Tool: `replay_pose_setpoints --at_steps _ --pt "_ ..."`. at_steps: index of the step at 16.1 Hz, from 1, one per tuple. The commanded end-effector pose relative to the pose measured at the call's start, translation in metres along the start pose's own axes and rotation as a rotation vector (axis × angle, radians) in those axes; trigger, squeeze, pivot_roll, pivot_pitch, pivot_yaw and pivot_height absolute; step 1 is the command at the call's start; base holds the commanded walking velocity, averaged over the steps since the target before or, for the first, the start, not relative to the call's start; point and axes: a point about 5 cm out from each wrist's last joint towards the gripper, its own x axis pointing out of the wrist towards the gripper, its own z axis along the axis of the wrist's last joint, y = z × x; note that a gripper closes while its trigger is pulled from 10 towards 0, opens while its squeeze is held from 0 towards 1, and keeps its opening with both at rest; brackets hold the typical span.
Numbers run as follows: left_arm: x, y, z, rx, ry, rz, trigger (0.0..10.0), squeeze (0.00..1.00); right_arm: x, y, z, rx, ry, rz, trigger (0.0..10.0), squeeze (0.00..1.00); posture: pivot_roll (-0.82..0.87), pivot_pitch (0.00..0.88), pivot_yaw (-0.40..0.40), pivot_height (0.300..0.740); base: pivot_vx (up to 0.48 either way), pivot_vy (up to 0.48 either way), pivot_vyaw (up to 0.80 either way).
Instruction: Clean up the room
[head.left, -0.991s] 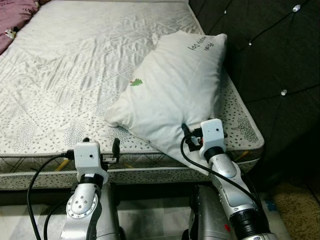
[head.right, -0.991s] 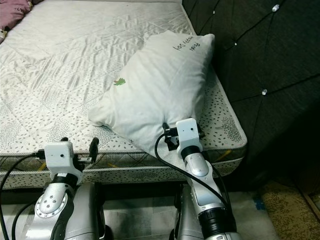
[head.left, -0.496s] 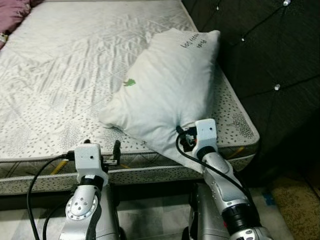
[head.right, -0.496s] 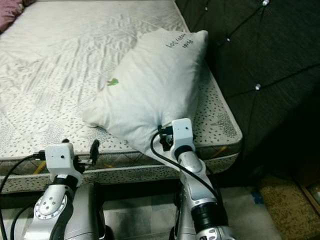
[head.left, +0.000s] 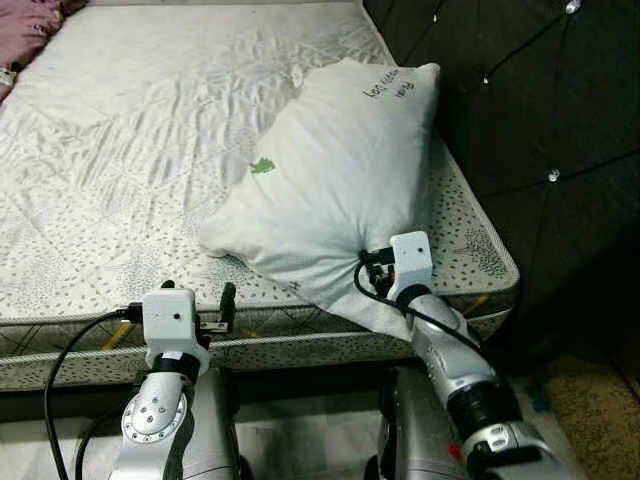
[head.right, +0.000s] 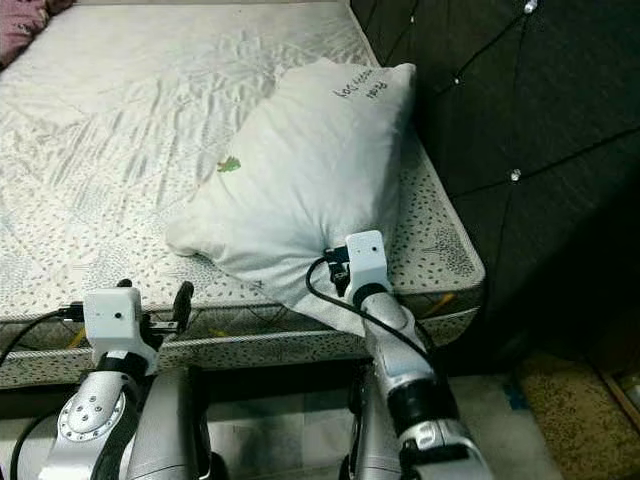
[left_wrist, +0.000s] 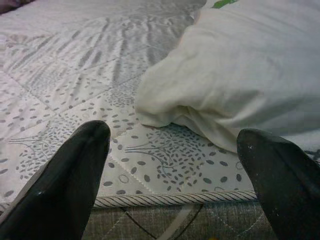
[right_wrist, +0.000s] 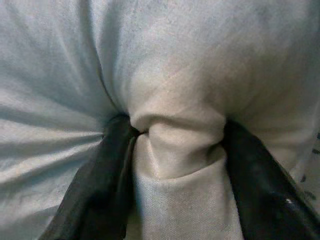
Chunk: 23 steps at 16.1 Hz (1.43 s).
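From the head views, a plump white fabric pillow (head.left: 340, 180) lay on the patterned grey-white mattress (head.left: 130, 150), near its corner by the dark tufted headboard (head.left: 540, 110). The right hand (head.left: 368, 262) pinched the pillow's near corner.

Left wrist view: the left hand (left_wrist: 175, 165) hung spread apart at the mattress edge, near the pillow.

Right wrist view: black fingers (right_wrist: 107, 165) clamped a fold of pillow.

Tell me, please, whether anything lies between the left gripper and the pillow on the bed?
Nothing visible does. The left gripper hangs open at the mattress edge, with bare patterned cover between it and the pillow, which the right gripper pinches.
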Motion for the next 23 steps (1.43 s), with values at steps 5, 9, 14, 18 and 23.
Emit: replay_pose_setpoints --at_steps 5,9,14,18,23 --pt "0.003 0.002 -0.001 0.019 0.008 0.003 10.0 0.0 0.0 0.02 -0.021 0.013 0.072 0.079 0.0 0.0 0.11 0.065 -0.01 0.512 0.0 0.0 0.0" --pt "0.008 0.005 0.002 0.02 -0.004 0.009 10.0 0.0 0.001 0.046 -0.027 -0.016 0.093 0.192 0.0 0.0 0.12 0.05 -0.004 0.512 0.0 0.0 0.0" --pt "0.01 0.001 0.0 0.035 -0.005 0.027 10.0 0.0 0.019 -0.027 0.019 -0.179 0.041 0.059 0.0 0.0 0.1 0.036 -0.01 0.512 0.0 0.0 0.0" --pt "0.012 -0.001 -0.002 0.031 -0.007 0.014 10.0 0.0 0.016 -0.102 0.088 -0.277 -0.068 -0.14 0.0 0.0 0.08 0.024 -0.013 0.512 0.0 0.0 0.0" --pt "0.016 0.005 -0.003 0.057 0.007 0.006 10.0 0.0 -0.014 -0.177 0.141 -0.306 -0.149 -0.43 0.0 0.0 0.09 0.015 0.003 0.512 0.0 0.0 0.0"
